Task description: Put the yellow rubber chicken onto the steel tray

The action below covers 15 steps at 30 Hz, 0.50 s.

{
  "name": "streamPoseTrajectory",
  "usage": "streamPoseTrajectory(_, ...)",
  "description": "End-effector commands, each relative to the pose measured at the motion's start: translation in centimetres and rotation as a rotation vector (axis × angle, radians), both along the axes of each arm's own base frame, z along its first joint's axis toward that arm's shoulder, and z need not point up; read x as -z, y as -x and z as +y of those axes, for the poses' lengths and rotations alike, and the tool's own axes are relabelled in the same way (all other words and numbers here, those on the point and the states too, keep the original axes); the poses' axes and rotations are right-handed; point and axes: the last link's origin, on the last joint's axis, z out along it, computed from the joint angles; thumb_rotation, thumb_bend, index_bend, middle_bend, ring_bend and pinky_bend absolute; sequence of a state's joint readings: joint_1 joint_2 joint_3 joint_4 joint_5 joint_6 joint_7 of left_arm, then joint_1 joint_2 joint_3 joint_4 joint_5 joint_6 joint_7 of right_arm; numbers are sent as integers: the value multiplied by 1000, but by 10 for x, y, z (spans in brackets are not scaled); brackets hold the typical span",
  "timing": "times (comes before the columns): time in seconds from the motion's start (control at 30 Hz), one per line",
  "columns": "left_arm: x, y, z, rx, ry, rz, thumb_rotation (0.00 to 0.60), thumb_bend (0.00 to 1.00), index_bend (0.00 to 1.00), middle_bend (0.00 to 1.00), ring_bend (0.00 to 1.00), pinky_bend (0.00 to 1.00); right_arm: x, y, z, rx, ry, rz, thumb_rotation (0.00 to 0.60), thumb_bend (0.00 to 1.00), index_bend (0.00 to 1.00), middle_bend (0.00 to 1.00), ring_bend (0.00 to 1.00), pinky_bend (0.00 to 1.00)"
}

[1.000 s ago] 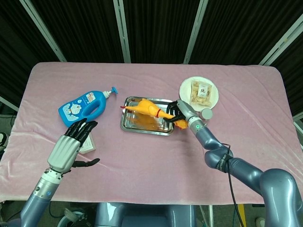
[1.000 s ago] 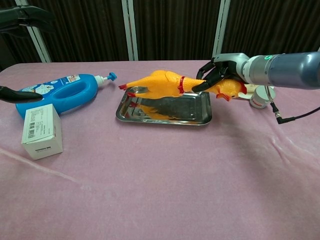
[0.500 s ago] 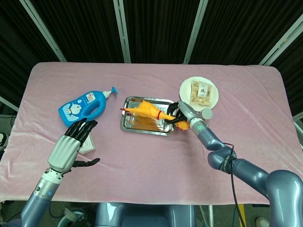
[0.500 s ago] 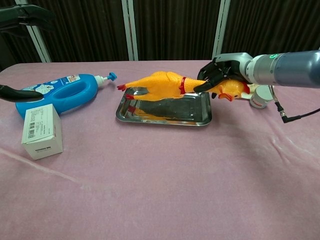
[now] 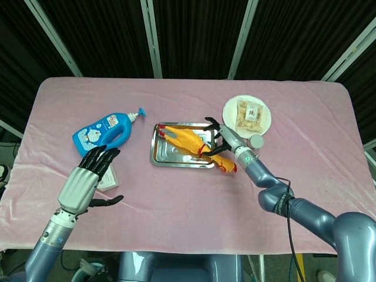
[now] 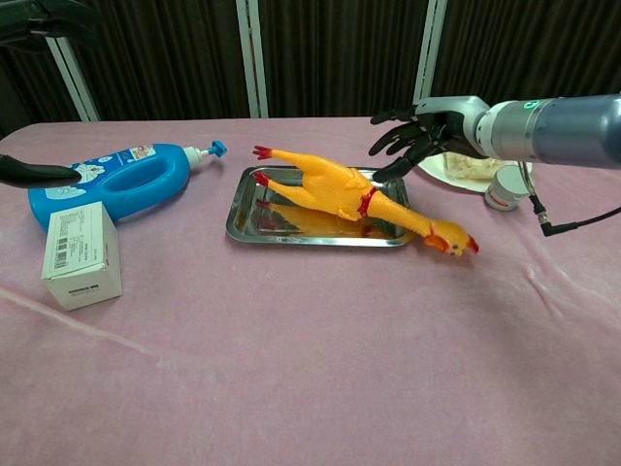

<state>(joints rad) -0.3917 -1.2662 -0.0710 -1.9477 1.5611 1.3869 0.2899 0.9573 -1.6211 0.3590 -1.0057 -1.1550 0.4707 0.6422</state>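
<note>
While the steel tray (image 5: 157,157) now carries the body of the yellow rubber chicken (image 5: 187,141), the white plate (image 5: 230,108) behind it holds a packet of snacks (image 5: 249,114). Half a second ago the right hand (image 6: 419,134) gripped the chicken's neck above the tray; it has since let go, its fingers spread and empty, while the left hand (image 5: 82,183) hovers with fingers apart as before. The chicken lies diagonally, feet at the tray's far left corner, head hanging past the near right rim.

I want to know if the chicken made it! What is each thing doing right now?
Chicken: lying across the tray, head hanging over its edge.
Tray: holding the chicken.
Right hand: open, off the chicken.
Left hand: open, holding nothing.
Blue bottle: lying down.
Box: lying on its side.
</note>
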Motion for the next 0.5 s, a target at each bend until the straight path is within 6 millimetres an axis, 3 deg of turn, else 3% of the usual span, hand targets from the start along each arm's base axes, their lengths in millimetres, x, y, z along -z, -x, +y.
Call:
streamPoseTrajectory(0.03, -2, 1, 1, -3, -8, 0, 600, 36, 60, 81, 24, 82, -6, -1, 0, -12, 22, -5, 600, 65, 0, 192, 115, 247)
streamPoseTrajectory(0.17, -10, 5, 4, -14, -38, 1, 600, 36, 60, 82, 24, 82, -27, 5, 0, -53, 103, 12, 600, 65, 5, 192, 120, 247)
streamPoseTrajectory(0.27, -19, 11, 7, -32, -71, 9, 600, 36, 60, 84, 24, 82, -51, 15, 5, -79, 201, 15, 600, 85, 81, 207, 170, 256)
streamPoseTrajectory(0.33, -33, 30, 11, -87, -133, 50, 600, 36, 60, 87, 24, 82, -85, 39, 15, -114, 352, 86, 600, 138, 157, 248, 222, 288)
streamPoseTrajectory(0.5, -47, 54, 16, -157, -179, 109, 600, 36, 76, 88, 24, 82, -115, 73, 46, -140, 477, 232, 600, 197, 199, 262, 239, 301)
